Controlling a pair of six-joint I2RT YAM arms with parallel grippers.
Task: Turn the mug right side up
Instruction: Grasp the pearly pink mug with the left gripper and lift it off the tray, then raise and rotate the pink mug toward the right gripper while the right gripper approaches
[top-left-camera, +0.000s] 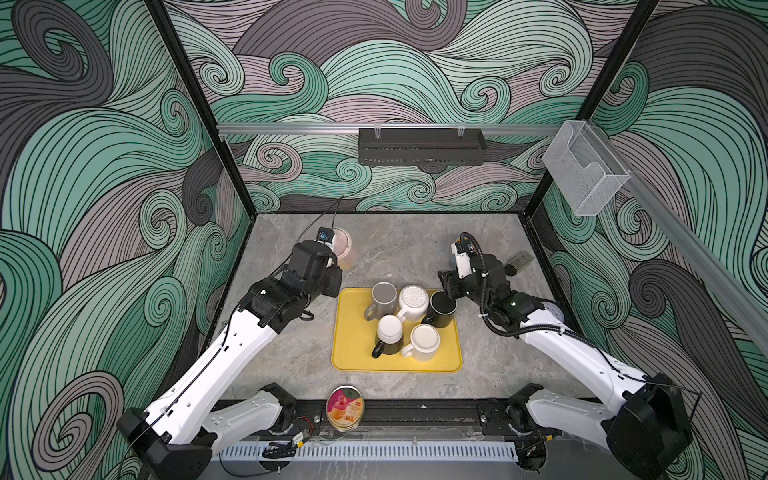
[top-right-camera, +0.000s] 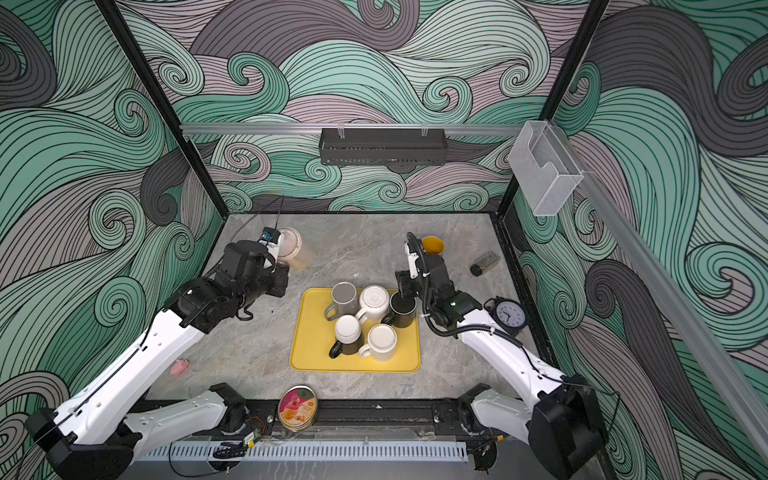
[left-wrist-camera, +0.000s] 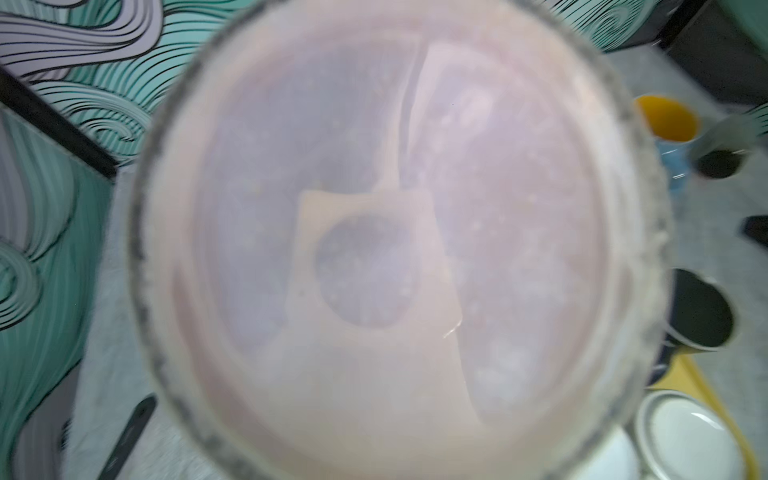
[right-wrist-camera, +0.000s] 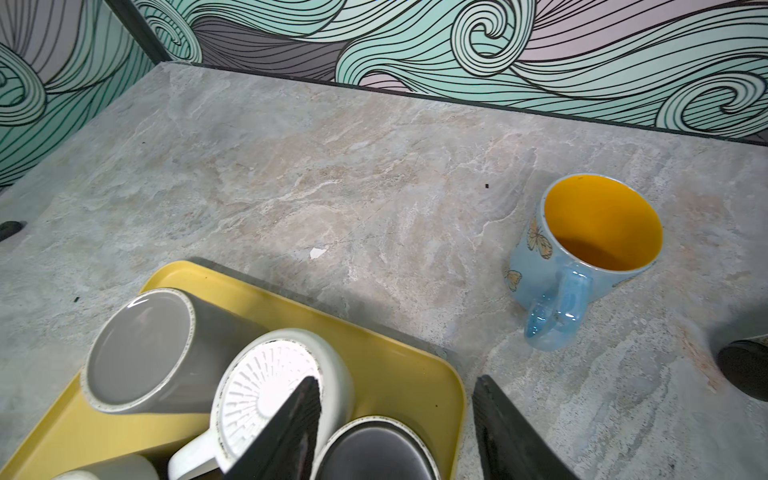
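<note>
Landmark: the yellow tray (top-left-camera: 353, 332) lies mid-table and carries five mugs, every one base up.
Target mug: by judgement the pink mug, held up in the left gripper.
Neighbour: the white ribbed-base mug (top-left-camera: 412, 301) stands just beside the black mug, on the side toward the tray's middle.
Right gripper: the right gripper (top-left-camera: 445, 293) hangs over the black mug's far rim with its jaws partly open. In the right wrist view one finger crosses in front of the white ribbed-base mug and the other stands past the tray's right edge. The black base lies between them, and no contact shows.
Left gripper: the left gripper (top-left-camera: 332, 261) sits off the tray's far left corner, closed almost fully. A pink translucent mug (left-wrist-camera: 374, 249) fills its wrist view, and it is pinched in the jaws.
Step in hand: likely carrying the pink mug in the left gripper, to pass it to the right gripper for turning.
Doing it well: the right fingers should reach in until the pads span the mug's wall, not just the base edge. The squeeze should be centred, and the mug kept clear of the tray as the wrist rolls.
Risk: a glazed wall may slip during the roll, and the swinging mug may clip those on the tray.
Set-down: the bare table beyond the tray's far edge looks roomy. The blue mug (right-wrist-camera: 582, 245) already stands upright there.
</note>
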